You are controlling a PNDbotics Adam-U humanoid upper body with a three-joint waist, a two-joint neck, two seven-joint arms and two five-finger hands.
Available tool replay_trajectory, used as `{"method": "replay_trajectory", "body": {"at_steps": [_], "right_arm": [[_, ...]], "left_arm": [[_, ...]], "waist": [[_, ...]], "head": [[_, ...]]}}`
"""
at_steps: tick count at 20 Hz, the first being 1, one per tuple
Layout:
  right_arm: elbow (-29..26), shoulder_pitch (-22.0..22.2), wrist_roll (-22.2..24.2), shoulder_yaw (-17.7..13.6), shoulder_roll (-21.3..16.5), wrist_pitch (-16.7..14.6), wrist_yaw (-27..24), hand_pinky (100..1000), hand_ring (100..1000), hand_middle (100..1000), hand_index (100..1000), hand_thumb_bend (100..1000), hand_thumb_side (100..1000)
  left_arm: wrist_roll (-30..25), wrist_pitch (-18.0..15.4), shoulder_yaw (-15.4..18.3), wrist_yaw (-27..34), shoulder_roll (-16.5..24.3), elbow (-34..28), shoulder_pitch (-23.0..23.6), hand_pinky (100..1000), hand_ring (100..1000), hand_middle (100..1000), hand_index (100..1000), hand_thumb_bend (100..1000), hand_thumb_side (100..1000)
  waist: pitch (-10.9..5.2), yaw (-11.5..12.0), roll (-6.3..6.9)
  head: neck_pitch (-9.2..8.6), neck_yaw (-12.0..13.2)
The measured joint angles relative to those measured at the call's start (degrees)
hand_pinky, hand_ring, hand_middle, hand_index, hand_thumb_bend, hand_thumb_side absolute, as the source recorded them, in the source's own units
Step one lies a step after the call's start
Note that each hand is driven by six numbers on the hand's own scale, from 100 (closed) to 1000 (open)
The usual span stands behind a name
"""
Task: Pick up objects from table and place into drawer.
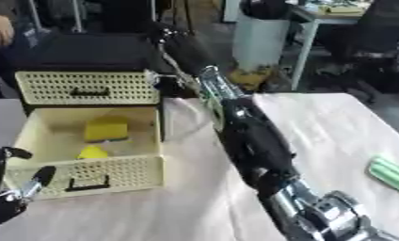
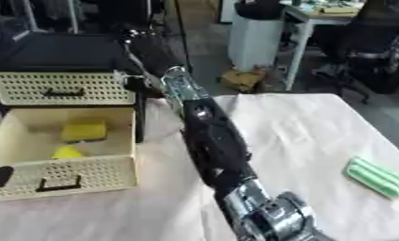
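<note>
Green object [image 2: 374, 176] is lying on the surface [image 2: 310, 127] near the right edge, long axis slanting toward the near right. Right arm's closer, but its robot hand [image 1: 153, 33] reaches far away, can't tell its fingers. Left robot hand [image 1: 13, 193] rests open by the drawer [image 1: 87, 176].

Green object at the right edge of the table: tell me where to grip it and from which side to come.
Grip the green object across its narrow width, near the middle, coming down from above. It lies flat on the white tablecloth, long and ridged, running diagonally, with bare cloth round it. Its long sides give the fingers opposing faces. The right arm is nearer to it.
</note>
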Motion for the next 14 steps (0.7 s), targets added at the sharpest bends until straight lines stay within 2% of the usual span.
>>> {"method": "replay_trajectory", "body": {"at_steps": [4,8,12,14], "right_arm": [[1.57,2.04,-1.33,-1.54,-5.09,2.05,-2.41,784,859,860,831,100,342],[1.45,4.48,-1.28,-3.93,-8.08,5.06,-5.6,791,872,852,833,100,364],[0.54,6.16,-0.47,-5.74,-9.32,7.55,-8.28,797,882,846,832,100,383],[0.1,6.69,-0.07,-6.47,-9.48,8.59,-9.6,800,886,846,833,100,390]], "left_arm": [[-0.14,0.02,0.26,-0.02,1.02,0.02,0.71,100,229,366,699,475,1000],[-0.96,-0.42,0.22,1.42,2.67,-0.4,1.67,100,253,376,677,473,1000],[-2.68,-1.38,-0.65,7.45,5.82,-3.07,2.36,100,256,384,636,379,1000],[-5.21,-2.21,-1.74,11.95,7.95,-4.09,2.8,146,306,426,643,353,1000]], "waist": [[-0.15,-0.7,-0.09],[-0.18,-1.32,-0.08],[-0.28,-1.68,0.07],[-0.38,-1.9,0.31]], "head": [[0.03,0.76],[0.15,1.41],[0.56,1.9],[0.58,2.01]]}}
